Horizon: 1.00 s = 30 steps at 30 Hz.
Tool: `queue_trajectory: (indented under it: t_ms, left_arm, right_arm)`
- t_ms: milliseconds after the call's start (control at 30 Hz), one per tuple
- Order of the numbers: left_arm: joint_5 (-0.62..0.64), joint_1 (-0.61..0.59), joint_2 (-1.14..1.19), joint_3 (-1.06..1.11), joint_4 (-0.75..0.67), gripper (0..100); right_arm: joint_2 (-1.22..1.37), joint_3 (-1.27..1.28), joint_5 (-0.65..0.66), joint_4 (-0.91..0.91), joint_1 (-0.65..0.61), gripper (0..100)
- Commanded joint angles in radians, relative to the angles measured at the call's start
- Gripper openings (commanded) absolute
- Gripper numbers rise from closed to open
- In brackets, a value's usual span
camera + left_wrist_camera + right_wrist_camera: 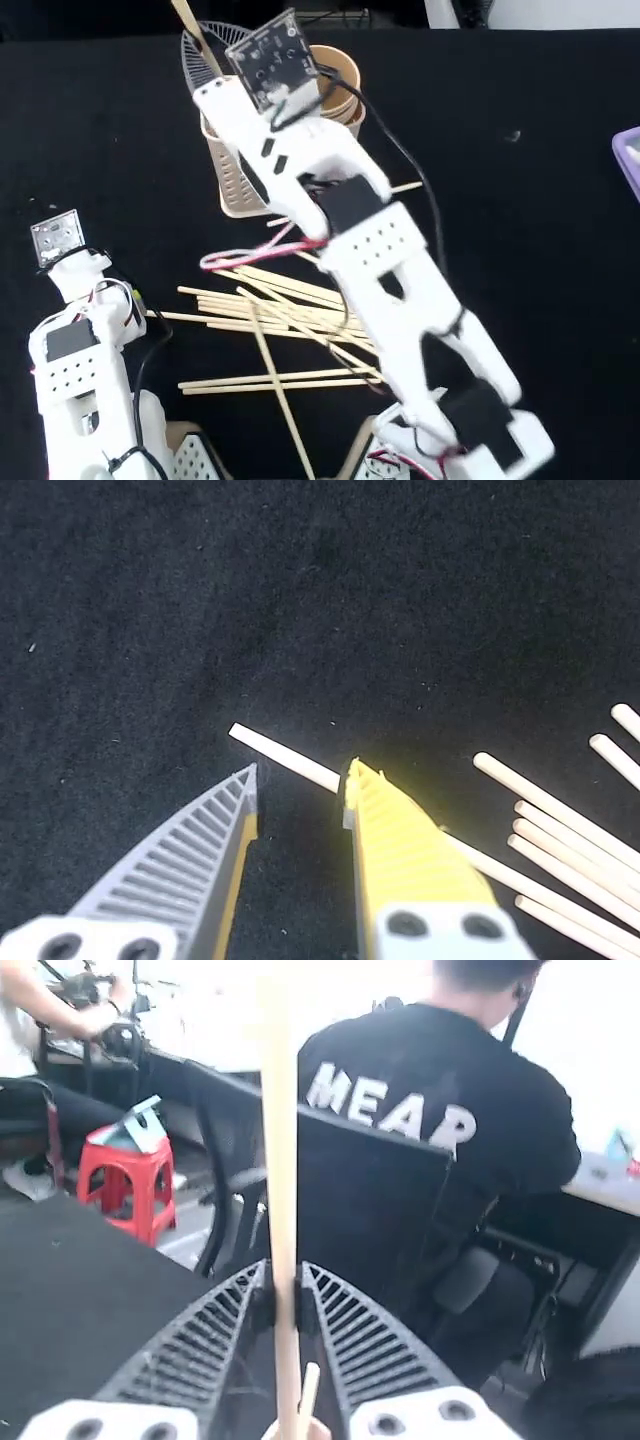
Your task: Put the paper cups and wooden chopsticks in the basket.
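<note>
Right gripper [283,1295] pinching chopstick [278,1160], over basket [235,190] — left gripper [300,770] parted, over loose chopstick [285,755]

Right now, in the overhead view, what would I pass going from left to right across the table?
Left arm → basket → paper cups → purple object at the right edge. The loose chopsticks and the right arm span the middle, so they are left out.

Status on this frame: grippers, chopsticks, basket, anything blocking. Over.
Right gripper shut on one upright wooden chopstick at the beige slatted plastic basket. Left gripper open over a loose chopstick. Wooden chopstick pile on the black table.
</note>
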Motion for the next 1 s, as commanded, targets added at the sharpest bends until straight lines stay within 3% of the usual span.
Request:
queue_trajectory:
  t_ms: [0, 300, 367, 467, 600, 800, 967]
  left_arm:
    - [0.005, -0.002, -0.015, -0.002, -0.011, 14]
    - [0.005, -0.001, -0.015, -0.002, -0.011, 14]
    - [0.005, -0.001, -0.015, -0.002, -0.011, 14]
    - [0.005, -0.001, -0.015, -0.002, -0.011, 14]
    - [0.005, -0.001, -0.015, -0.002, -0.011, 14]
    - [0.005, -0.001, -0.014, -0.002, -0.011, 14]
    - [0.005, -0.002, -0.012, -0.002, -0.015, 14]
  right_arm:
    - [0.099, -0.022, -0.008, -0.087, 0.032, 1.1]
    - [0.239, -0.016, -0.009, -0.095, 0.068, 1.7]
    - [0.239, -0.015, -0.009, -0.089, 0.066, 6.4]
    - [0.236, -0.024, -0.009, -0.015, 0.057, 12.6]
    - [0.213, -0.031, -0.009, 0.041, 0.029, 10.8]
    - [0.077, -0.031, -0.009, 0.097, 0.028, 10.0]
    - [-0.159, -0.031, -0.005, 0.302, 0.032, 10.1]
